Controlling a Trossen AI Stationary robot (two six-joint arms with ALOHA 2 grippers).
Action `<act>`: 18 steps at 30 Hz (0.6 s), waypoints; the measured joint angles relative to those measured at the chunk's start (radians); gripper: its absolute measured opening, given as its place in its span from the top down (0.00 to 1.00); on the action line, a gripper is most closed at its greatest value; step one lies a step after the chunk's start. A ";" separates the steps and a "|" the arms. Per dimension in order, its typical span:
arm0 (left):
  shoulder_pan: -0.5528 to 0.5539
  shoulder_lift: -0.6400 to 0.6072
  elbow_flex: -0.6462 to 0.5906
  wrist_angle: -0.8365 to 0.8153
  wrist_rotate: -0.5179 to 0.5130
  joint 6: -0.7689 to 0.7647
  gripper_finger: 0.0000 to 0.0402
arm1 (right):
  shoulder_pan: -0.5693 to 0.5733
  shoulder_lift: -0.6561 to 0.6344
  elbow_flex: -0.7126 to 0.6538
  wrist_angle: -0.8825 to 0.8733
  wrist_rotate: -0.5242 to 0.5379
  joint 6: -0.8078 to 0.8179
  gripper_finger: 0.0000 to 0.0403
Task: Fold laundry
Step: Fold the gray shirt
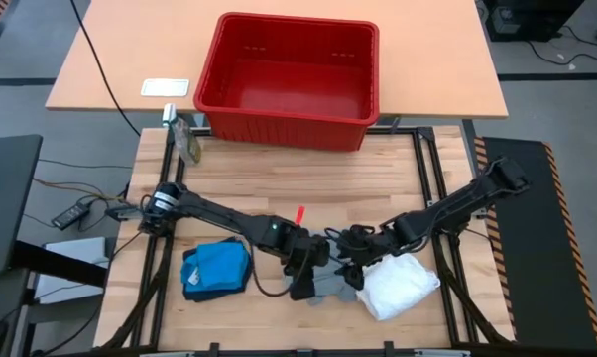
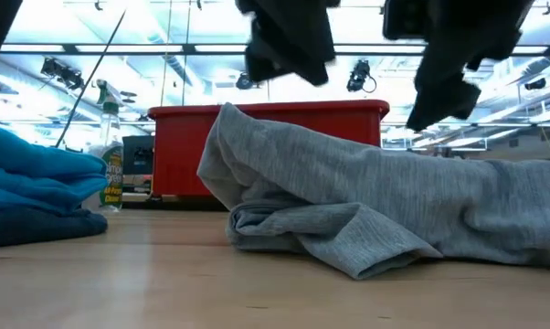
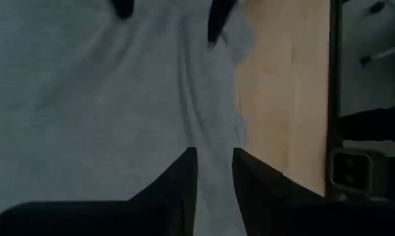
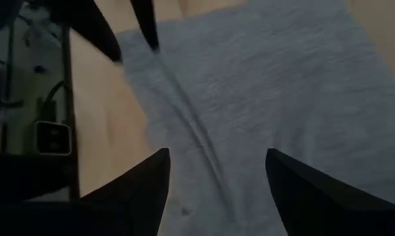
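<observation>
Where the table's front edge lies nearest, light grey garment (image 1: 330,291): it is seen spread and rumpled on the wood, with one fold raised in a peak in the low view (image 2: 348,201).
Left gripper (image 3: 214,154): it is held low over the grey cloth, and its fingers (image 3: 178,177) are parted only narrowly, with a ridge of the fabric running up between them. No grip on the cloth can be made out. From above it is placed at the garment's left end (image 1: 303,286).
Right gripper (image 4: 217,157): it is held over the same grey cloth with its jaws spread wide and nothing between them. From above it is found just beside the left gripper, at the garment's right end (image 1: 350,268).
White garment (image 1: 398,286): it is bunched on the table to the right, touching the grey one.
Bright blue garment (image 1: 221,264): it is folded and laid to the left, apart from the grey cloth.
Dark navy garment (image 1: 192,292): it is stacked under the blue one, and only its edge is shown (image 2: 37,224).
Wooden table (image 1: 279,178): its middle is left bare behind the arms.
Spray bottle (image 1: 186,139): it is placed at the table's far left corner.
Red plastic basket (image 1: 298,20): it is set beyond the table's far edge, on a second tabletop (image 1: 447,59).
</observation>
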 joint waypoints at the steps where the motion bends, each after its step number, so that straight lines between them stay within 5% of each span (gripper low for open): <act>1: -0.001 0.017 0.000 0.027 -0.002 0.003 0.77 | 0.000 0.020 0.000 0.015 0.000 -0.005 0.37; 9: -0.084 0.144 -0.001 0.096 -0.057 0.071 0.86 | 0.070 0.229 -0.001 0.112 0.007 -0.227 0.41; 18: -0.137 0.240 0.002 0.064 -0.006 -0.034 0.93 | 0.082 0.350 0.005 0.193 0.087 -0.274 0.44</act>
